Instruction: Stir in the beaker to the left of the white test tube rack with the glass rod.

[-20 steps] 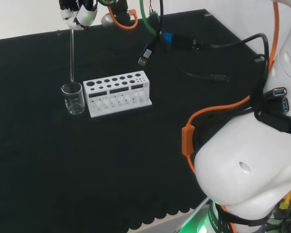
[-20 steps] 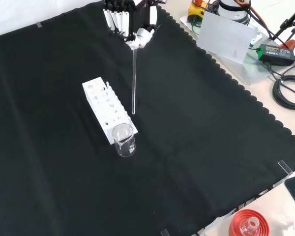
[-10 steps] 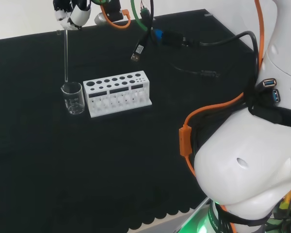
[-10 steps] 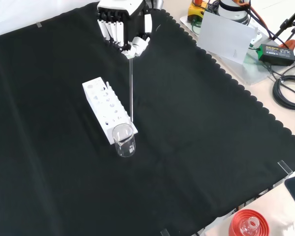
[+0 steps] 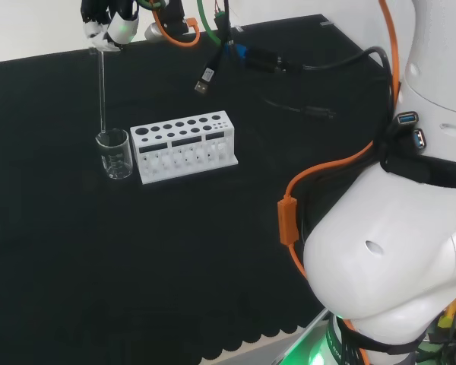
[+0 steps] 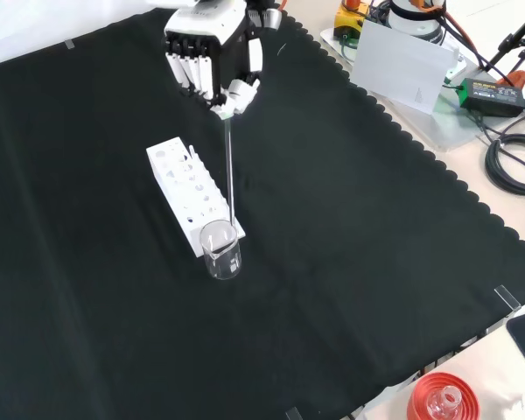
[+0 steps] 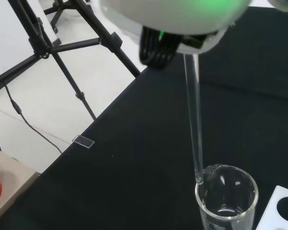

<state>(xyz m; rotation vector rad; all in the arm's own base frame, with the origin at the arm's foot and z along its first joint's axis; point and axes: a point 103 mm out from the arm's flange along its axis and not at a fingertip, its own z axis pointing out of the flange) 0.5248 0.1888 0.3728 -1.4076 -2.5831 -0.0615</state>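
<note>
Since a second ago my hand (image 6: 212, 54) has carried the glass rod (image 6: 229, 166), pinched upright, until its tip meets the beaker (image 6: 221, 249) rim beside the rack (image 6: 177, 179).

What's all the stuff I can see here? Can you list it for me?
beaker: one, clear glass, at the near end of the rack in the front view.
glass rod: one, clear, held upright, its tip at the beaker's rim.
test tube rack: one, white, right of the beaker in the head view.
black cloth: one, covering the bench.
red ribbed ring: one, front view's bottom right corner, off the cloth.
cables: black, front view's right edge.
tripod: one, black, on the floor beyond the bench.
arm: one, white, head view's right.
hand: one, black and white, pinching the rod's top.
</note>
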